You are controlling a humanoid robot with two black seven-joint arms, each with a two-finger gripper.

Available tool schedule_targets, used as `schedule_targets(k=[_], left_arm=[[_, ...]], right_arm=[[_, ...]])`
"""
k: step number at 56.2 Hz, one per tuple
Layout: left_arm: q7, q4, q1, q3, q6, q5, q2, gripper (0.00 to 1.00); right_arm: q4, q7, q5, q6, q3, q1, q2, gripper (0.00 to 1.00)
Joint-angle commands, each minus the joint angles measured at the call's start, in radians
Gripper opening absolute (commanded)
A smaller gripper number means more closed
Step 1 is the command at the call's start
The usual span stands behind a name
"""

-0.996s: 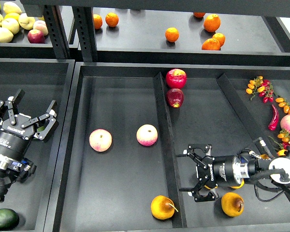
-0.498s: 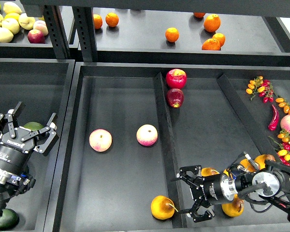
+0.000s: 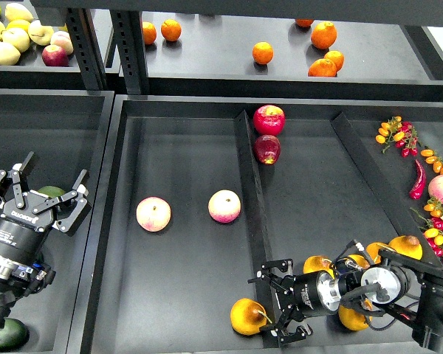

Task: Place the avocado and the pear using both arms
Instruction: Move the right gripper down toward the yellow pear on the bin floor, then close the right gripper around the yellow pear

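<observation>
The pear (image 3: 246, 316), golden-yellow with a thin brown stem, lies at the front of the middle bin, just left of the divider. My right gripper (image 3: 270, 304) is open, its jaws spread just right of the pear over the divider, empty. The dark green avocado (image 3: 7, 333) lies at the front left corner of the left bin, partly cut off by the frame edge. My left gripper (image 3: 38, 195) is open and empty, hovering well behind the avocado. A lighter green avocado (image 3: 50, 192) peeks out behind its fingers.
Two pale pink-yellow apples (image 3: 153, 214) (image 3: 224, 206) lie in the middle bin. Two red apples (image 3: 269, 119) sit by the divider (image 3: 251, 214). More yellow pears (image 3: 352, 318) lie under my right arm. Chillies and small tomatoes (image 3: 417, 177) are at right; oranges (image 3: 324, 35) are on the shelf.
My right gripper has moved down and to the left, from right of the divider to close beside the pear. My left gripper has moved slightly towards the front. The fruit has not moved.
</observation>
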State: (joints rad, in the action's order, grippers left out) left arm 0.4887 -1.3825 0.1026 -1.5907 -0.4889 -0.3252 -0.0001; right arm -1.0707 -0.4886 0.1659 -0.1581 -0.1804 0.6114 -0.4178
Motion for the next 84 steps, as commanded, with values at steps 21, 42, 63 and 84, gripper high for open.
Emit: schedule_targets(k=[21,42,63,84], left_arm=[[0.000,0.000,-0.001,0.006,0.000,0.000,0.000,0.99],[0.000,0.000,-0.001,0.006,0.000,0.000,0.000,0.99],[0.000,0.000,0.000,0.006,0.000,0.000,0.000,0.99],[0.000,0.000,0.000,0.005,0.000,0.000,0.000,0.99]], right_arm=[[0.025,0.000,0.004,0.042,-0.007,-0.032,0.027,0.85],[0.029,0.000,0.004,0.063,-0.014,-0.050,0.033,0.73],[0.026,0.000,0.006,0.066,-0.019,-0.055,0.039,0.51],[0.006,0.000,0.007,0.065,-0.019,-0.070,0.039,0.35]])
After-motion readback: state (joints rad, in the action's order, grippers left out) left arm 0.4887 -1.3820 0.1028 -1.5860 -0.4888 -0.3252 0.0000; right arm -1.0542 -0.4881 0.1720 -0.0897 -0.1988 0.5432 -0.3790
